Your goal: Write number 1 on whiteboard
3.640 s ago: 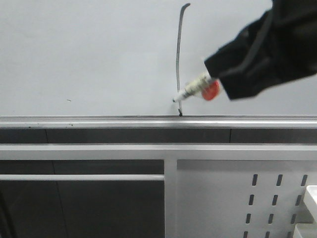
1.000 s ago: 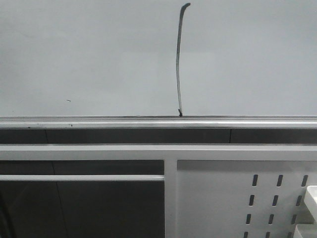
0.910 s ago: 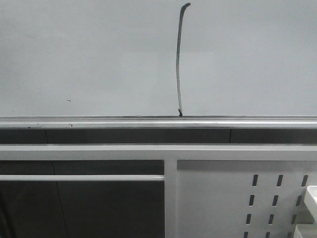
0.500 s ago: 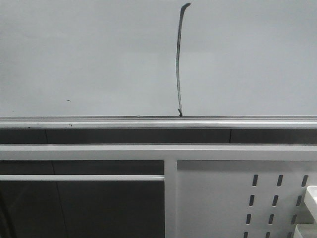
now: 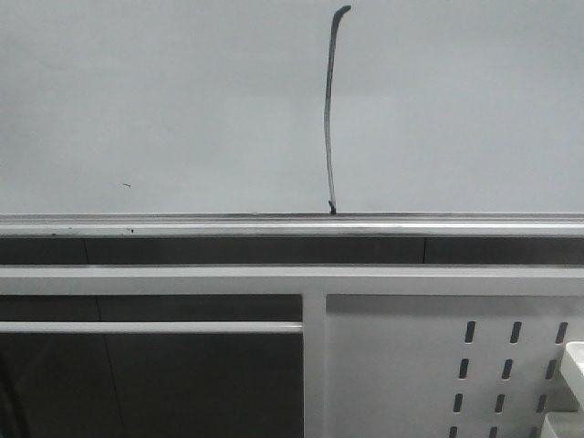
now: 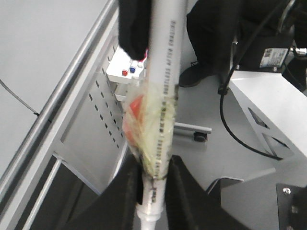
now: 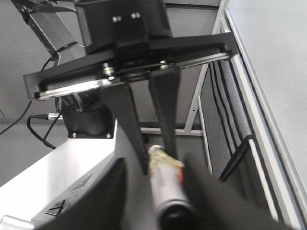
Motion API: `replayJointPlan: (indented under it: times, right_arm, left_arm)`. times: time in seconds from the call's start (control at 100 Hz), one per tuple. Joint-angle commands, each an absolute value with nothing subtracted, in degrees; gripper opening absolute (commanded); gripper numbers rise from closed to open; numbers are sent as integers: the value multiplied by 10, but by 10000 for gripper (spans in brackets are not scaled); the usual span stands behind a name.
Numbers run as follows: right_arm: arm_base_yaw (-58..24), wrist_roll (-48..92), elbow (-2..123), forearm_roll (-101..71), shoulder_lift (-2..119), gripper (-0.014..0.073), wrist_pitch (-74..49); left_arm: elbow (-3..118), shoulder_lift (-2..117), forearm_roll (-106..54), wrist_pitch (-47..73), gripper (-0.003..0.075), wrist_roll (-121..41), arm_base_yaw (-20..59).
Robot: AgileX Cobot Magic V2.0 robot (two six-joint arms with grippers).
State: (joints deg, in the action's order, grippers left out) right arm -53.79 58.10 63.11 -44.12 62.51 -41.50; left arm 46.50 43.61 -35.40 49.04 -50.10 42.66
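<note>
The whiteboard (image 5: 164, 109) fills the upper front view, and the number 1 (image 5: 328, 119) is a thin dark stroke with a hooked top that reaches down to the silver rail (image 5: 182, 226). Neither gripper shows in the front view. Away from the board, my left gripper (image 6: 153, 191) is shut on a white taped marker (image 6: 163, 72) with a red patch. The right wrist view shows the left gripper's fingers (image 7: 125, 115) on that marker (image 7: 165, 187). My right gripper (image 7: 156, 165) stands open around the marker's other end, with a gap on one side.
Under the rail runs a white frame with a perforated metal panel (image 5: 438, 365) at lower right and a white box (image 5: 573, 365) at the edge. A tiny speck (image 5: 126, 185) marks the board. A small white tray holding markers with red and blue ends is at the panel.
3.6 s ago an arm held the marker at the foot of the stroke in the front view. It has left that view. Over the last second the front view is unchanged.
</note>
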Motion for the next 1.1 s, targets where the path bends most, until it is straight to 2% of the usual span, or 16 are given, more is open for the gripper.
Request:
replayJointPlan:
  times: [0.0, 0.05, 0.08, 0.15, 0.22, 0.27, 0.32, 0.37, 0.42, 0.48, 0.58, 0.75, 0.82, 0.97, 1.09]
  right_arm:
    - [-539, 583, 649, -461, 602, 540, -408]
    - [-533, 573, 649, -449, 590, 598, -408]
    - [-528, 563, 649, -437, 582, 605, -410]
    - [-512, 532, 649, -402, 555, 583, -415]
    - [-492, 481, 648, -361, 524, 517, -426]
    - [-477, 444, 644, -338, 501, 423, -438]
    - [-464, 402, 636, -316, 475, 281, -455]
    - [-453, 384, 625, -299, 447, 77, -470]
    - [-445, 380, 610, -283, 421, -75, -482]
    - [-440, 366, 587, -263, 392, -46, -478]
    - [-435, 331, 536, -230, 337, -48, -448]
    - [-433, 253, 462, -155, 254, -48, -403]
    - [-433, 214, 448, -122, 229, -48, -411]
    - [-433, 163, 439, -83, 194, -48, -443]
    - [-433, 158, 439, -77, 187, -48, -452]
  left_arm:
    - [484, 438, -397, 422, -20, -490, 425]
    - [475, 438, -409, 403, -20, -490, 425]
    - [469, 438, -418, 389, -20, -490, 425]
    - [450, 438, -442, 345, -20, -491, 425]
    - [425, 438, -470, 283, -20, -492, 425]
    - [404, 438, -493, 224, -20, -492, 425]
    - [383, 438, -514, 158, -20, -492, 432]
    - [364, 442, -524, 93, -20, -492, 444]
    - [352, 451, -525, 33, -20, -492, 462]
    - [346, 472, -525, -12, -20, -492, 490]
    - [346, 531, -525, -112, -20, -491, 566]
    - [346, 634, -592, -406, -20, -485, 693]
    - [346, 670, -626, -484, -20, -452, 720]
    - [353, 718, -625, -482, -20, -392, 699]
    - [373, 735, -613, -451, -20, -361, 649]
